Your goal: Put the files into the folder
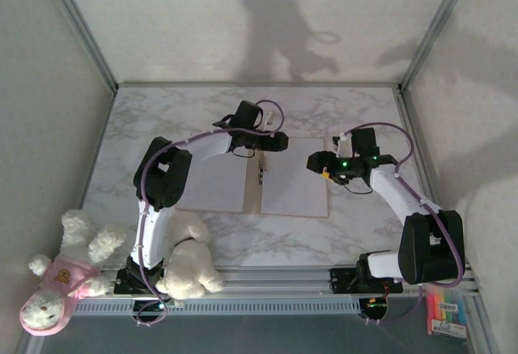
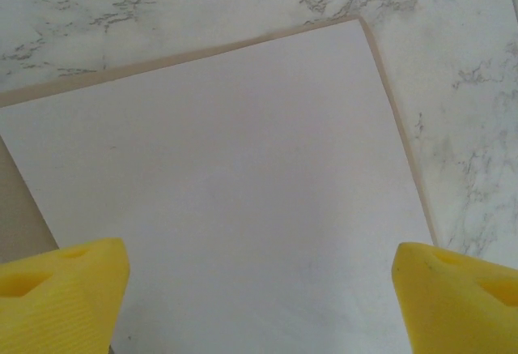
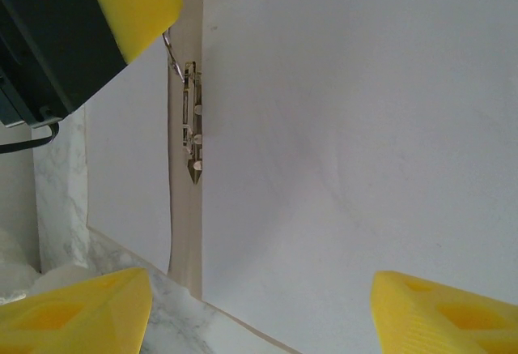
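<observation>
The tan folder [image 1: 253, 202] lies open and flat in the middle of the table, with a metal clip [image 1: 261, 172] on its spine. One white file [image 1: 210, 185] lies on its left half and another file [image 1: 293, 185] on its right half. My left gripper [image 1: 279, 141] hovers open over the folder's far edge near the spine. In the left wrist view a file [image 2: 243, 176] lies below the gripper [image 2: 259, 305], inside the folder's rim [image 2: 202, 53]. My right gripper [image 1: 314, 162] is open above the right file [image 3: 348, 127]. The right wrist view shows the gripper [image 3: 259, 313], the spine [image 3: 184, 208] and the clip [image 3: 193, 123].
A white plush toy [image 1: 190, 261] and a plush in pink [image 1: 61, 277] lie by the left arm's base. A pack of coloured items [image 1: 447, 313] sits at the near right corner. Grey walls enclose the marble table [image 1: 364, 111] on three sides.
</observation>
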